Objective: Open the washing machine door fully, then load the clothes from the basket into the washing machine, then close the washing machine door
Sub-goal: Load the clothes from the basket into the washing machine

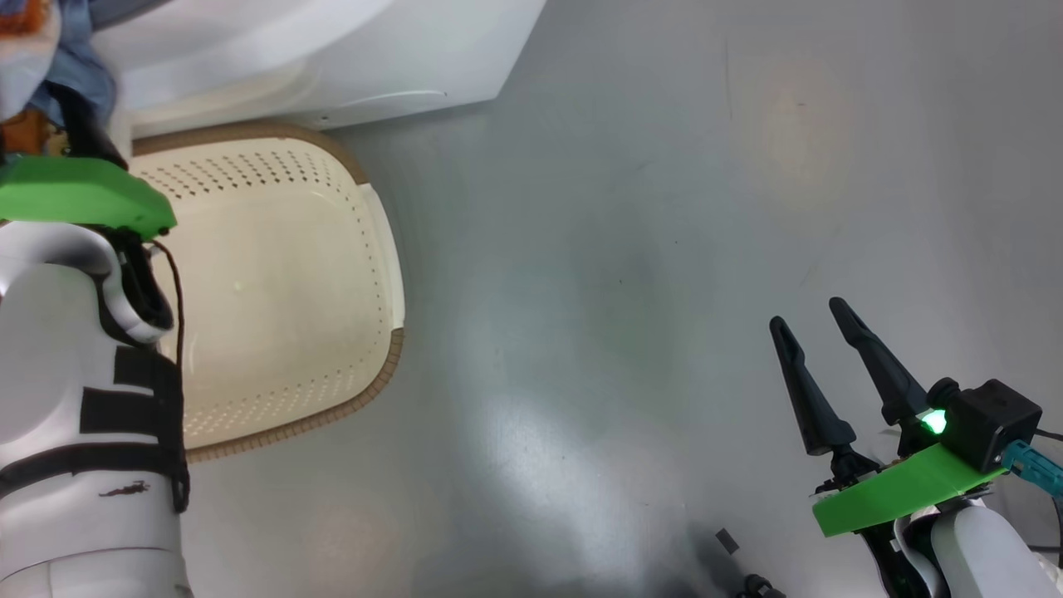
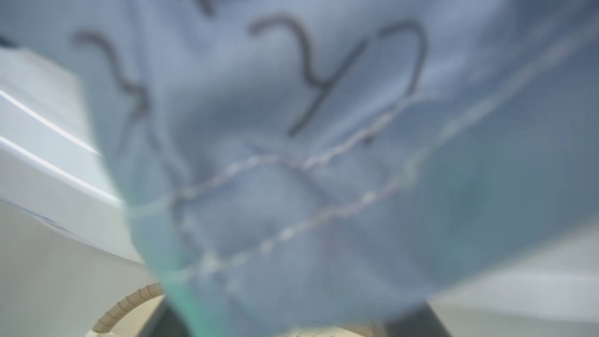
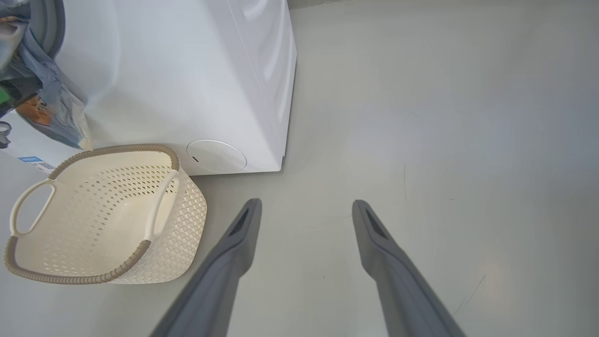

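Observation:
The white washing machine [image 1: 332, 58] [image 3: 187, 70] stands at the top left, and its door is out of view. Light blue clothes [image 1: 75, 66] with orange print hang at its grey-sealed opening [image 3: 56, 112]. My left gripper [image 1: 75, 124] reaches up into that cloth, and its tips are hidden. The blue fabric [image 2: 299, 164] drapes right in front of the left wrist camera. The two dark fingers [image 2: 168, 323] stand wide apart below it, open. The cream basket [image 1: 378, 249] [image 3: 93, 278] sits empty on the floor against the machine. My right gripper [image 1: 810, 316] [image 3: 306, 208] hangs open over bare floor.
Grey floor [image 1: 623, 249] stretches to the right of the basket and the machine. A round white cap [image 3: 216, 156] sits low on the machine's front, with a blue label [image 3: 32, 161] further left. A small dark object [image 1: 727, 540] lies on the floor near my right arm.

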Robot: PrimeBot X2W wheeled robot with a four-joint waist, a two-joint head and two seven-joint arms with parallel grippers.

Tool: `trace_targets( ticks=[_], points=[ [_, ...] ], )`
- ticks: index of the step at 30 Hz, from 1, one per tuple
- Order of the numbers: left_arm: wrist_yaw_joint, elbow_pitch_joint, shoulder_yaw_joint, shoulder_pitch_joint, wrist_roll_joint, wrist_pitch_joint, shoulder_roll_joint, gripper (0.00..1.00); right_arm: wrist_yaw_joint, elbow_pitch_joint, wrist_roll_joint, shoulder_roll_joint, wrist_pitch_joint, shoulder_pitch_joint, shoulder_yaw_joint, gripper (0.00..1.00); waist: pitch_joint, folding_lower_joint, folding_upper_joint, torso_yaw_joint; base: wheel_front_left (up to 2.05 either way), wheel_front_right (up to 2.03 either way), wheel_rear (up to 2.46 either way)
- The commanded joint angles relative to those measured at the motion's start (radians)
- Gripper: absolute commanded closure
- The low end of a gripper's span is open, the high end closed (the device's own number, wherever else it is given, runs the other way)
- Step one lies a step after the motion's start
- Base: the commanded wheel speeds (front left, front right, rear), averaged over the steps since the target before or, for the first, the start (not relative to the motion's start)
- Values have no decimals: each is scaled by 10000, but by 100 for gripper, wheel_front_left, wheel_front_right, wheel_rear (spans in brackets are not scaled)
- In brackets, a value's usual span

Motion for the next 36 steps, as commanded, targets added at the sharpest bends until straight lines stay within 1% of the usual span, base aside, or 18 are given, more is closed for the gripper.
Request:
trace_targets(
  ticks=[1,5,6,7,8,10,11,12,13,14,23,29,36],
  points=[
    [-49,-323,252,-296,123,-62,338,0,16,-217,-72,-159,-48,183,115,0,73,0,0,-51,0,0,0],
    [-79,-604,406,-534,315,-62,302,0,16,-247,-70,-159,-48,195,80,0,182,0,0,-80,0,0,0],
    [-93,-674,439,-589,357,-62,291,4,16,-252,-69,-157,-48,191,73,0,210,0,0,-82,0,0,0],
    [-103,-761,463,-636,413,-62,282,31,16,-255,-70,-153,-48,182,70,0,234,0,0,-82,0,0,0],
    [-108,-845,488,-663,467,-62,271,52,16,-255,-73,-147,-48,172,69,0,252,0,0,-83,0,0,0],
    [-126,-969,541,-666,535,-62,246,68,16,-244,-81,-122,-48,153,70,0,268,0,0,-81,0,0,0],
    [-139,-1033,563,-647,565,-62,233,72,16,-235,-81,-104,-48,146,69,0,271,0,0,-76,0,0,0],
    [-158,-1084,583,-622,590,-62,222,80,16,-226,-81,-85,-48,140,67,0,273,0,0,-68,0,0,0],
    [-187,-1121,606,-597,609,-62,212,93,16,-216,-80,-64,-48,134,65,0,273,0,0,-57,0,0,0],
    [-210,-1166,639,-565,614,-62,202,100,16,-204,-79,-44,-48,130,62,0,271,0,0,-38,0,0,0],
    [-342,-1895,909,104,284,-62,133,100,16,-125,-40,77,-48,20,117,0,155,0,0,224,0,0,0],
    [-336,-2449,283,635,-467,-62,128,100,16,-51,-22,113,-48,-11,163,0,12,0,0,349,0,0,0],
    [-156,-3253,-592,1153,-1025,-62,127,100,16,38,1,187,-48,-32,240,0,-163,0,0,362,0,0,0]
  ],
)
